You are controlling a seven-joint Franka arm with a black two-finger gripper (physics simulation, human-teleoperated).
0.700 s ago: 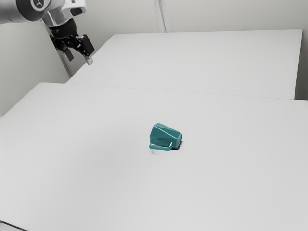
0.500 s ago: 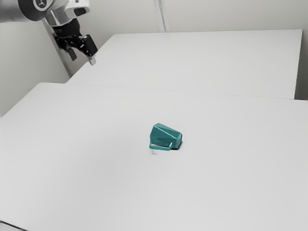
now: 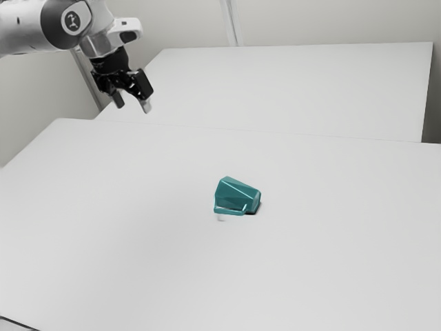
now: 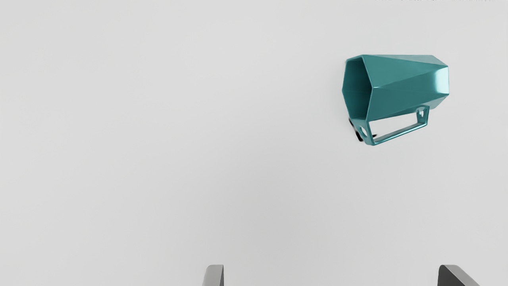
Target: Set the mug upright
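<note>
The gripper (image 3: 132, 106) is hanging open and empty above the desk (image 3: 138, 241); in the exterior view the mug (image 3: 236, 196) is lying on its side towards its four o'clock, mouth (image 4: 358, 89) facing nine. Closing off-centre on that tapering wall (image 4: 408, 85) could be rolling it away, the handle (image 4: 401, 134), towards six, perhaps catching a finger (image 4: 214, 276)

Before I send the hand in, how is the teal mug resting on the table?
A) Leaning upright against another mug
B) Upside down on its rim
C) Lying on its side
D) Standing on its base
C: the teal mug lies along the white table, its open mouth facing sideways and its handle out to one side.
</note>
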